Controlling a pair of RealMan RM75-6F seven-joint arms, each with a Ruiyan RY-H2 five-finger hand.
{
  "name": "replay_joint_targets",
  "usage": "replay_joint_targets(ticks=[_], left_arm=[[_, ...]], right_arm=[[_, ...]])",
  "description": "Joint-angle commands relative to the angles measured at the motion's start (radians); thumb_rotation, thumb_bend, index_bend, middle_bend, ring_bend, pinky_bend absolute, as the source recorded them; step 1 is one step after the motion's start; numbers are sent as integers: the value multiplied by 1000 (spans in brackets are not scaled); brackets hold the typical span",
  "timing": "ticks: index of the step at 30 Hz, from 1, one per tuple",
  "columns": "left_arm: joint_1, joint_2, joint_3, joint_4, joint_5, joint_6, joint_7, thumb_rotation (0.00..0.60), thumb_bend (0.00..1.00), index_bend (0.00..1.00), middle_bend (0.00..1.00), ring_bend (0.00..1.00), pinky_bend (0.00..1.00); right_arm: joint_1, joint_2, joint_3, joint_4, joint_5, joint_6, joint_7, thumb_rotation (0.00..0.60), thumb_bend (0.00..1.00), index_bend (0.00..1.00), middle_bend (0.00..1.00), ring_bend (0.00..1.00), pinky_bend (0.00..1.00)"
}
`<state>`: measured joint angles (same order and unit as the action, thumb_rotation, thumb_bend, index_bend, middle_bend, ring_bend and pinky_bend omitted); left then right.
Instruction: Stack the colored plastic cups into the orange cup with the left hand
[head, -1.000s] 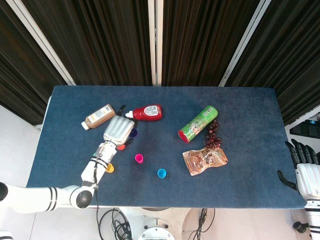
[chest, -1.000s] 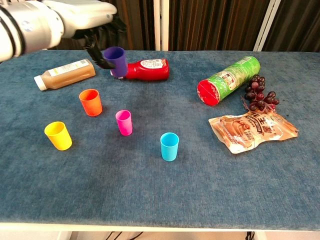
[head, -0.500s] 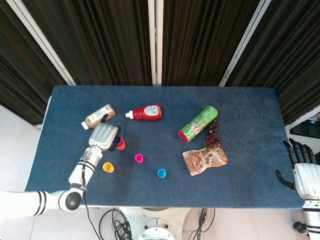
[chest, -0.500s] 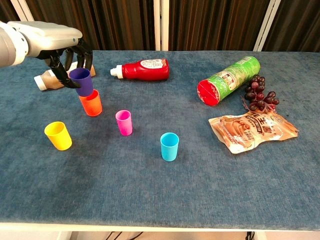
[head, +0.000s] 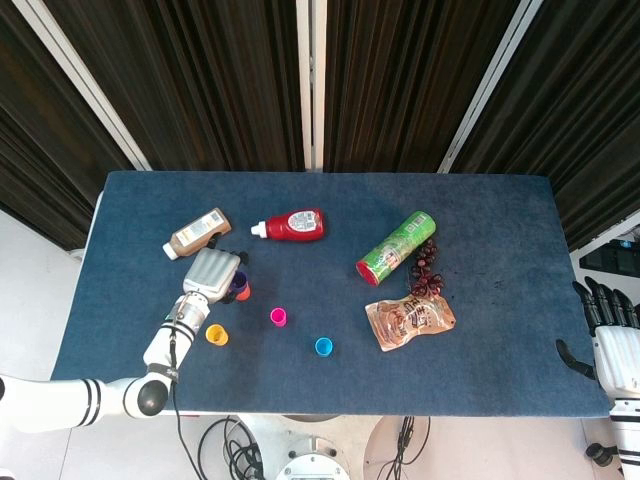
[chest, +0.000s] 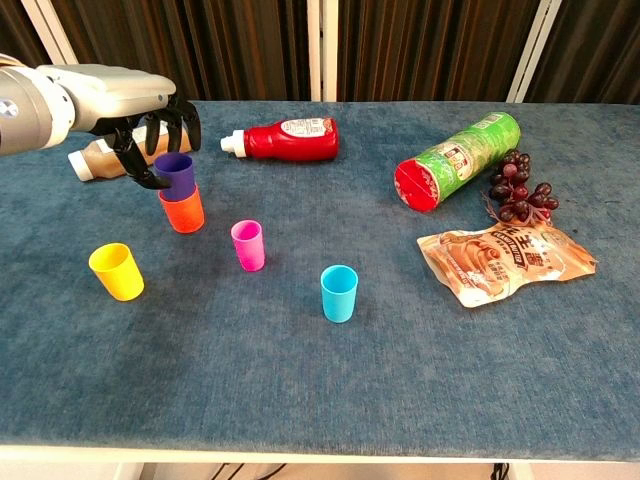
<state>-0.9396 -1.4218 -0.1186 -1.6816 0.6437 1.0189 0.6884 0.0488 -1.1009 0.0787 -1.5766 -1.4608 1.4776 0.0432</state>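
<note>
Over on the left side of the table, the left hand (chest: 150, 135) has its fingers open, letting go of the purple cup (chest: 178, 172), which sits partly down inside the orange cup (chest: 182, 209), just in front of the brown bottle (chest: 100, 160). The right hand (head: 610, 335) hangs off the table's right edge, fingers apart, holding nothing. Yellow cup (chest: 116, 271), pink cup (chest: 248, 245) and blue cup (chest: 339, 293) stand upright and apart, not yet stacked. My guess is these cups are thin, light plastic, a bit slick and easy to tip, so pinching near the rim looks like the way to go, and the nest could jam if pushed in crooked. Labels: the red ketchup-style bottle (chest: 285, 138), the green tube can (chest: 458, 159) and the snack pouch (chest: 505, 262) all have print, but it's too small to read here.
</note>
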Motion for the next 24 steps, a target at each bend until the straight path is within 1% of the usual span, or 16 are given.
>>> replay_joint_targets(ticks=[1,5,7,12,15,18,21,24], left_arm=[[1,21,-2,-27,-3,11,4,600,247,186,292,321,34],[11,62,5,-107,5,61,28,600,242,201,286,310,37],[27,91,21,-169,14,105,49,600,239,226,288,311,42],[92,155,94,-322,39,198,79,600,212,259,290,311,66],[135,178,135,-376,86,238,70,600,202,259,290,311,67],[171,188,176,-400,142,264,71,600,202,259,290,311,67],[198,183,209,-410,172,273,80,600,202,259,290,311,67],[221,162,232,-398,203,273,80,600,202,249,290,311,67]], right_arm=[[1,0,0,0,-1,0,0,600,246,0,0,0,0],[2,-1,0,-1,-3,0,-1,600,246,0,0,0,0],[3,0,1,-3,-5,2,-1,600,247,0,0,0,0],[3,4,2,-2,-3,0,5,600,247,0,0,0,0],[5,5,3,-1,0,-6,11,600,246,0,0,0,0],[4,5,1,-1,-4,-3,18,600,247,0,0,0,0],[2,8,-2,0,-10,2,21,600,247,0,0,0,0],[-1,9,-3,2,-11,5,22,600,247,0,0,0,0]])
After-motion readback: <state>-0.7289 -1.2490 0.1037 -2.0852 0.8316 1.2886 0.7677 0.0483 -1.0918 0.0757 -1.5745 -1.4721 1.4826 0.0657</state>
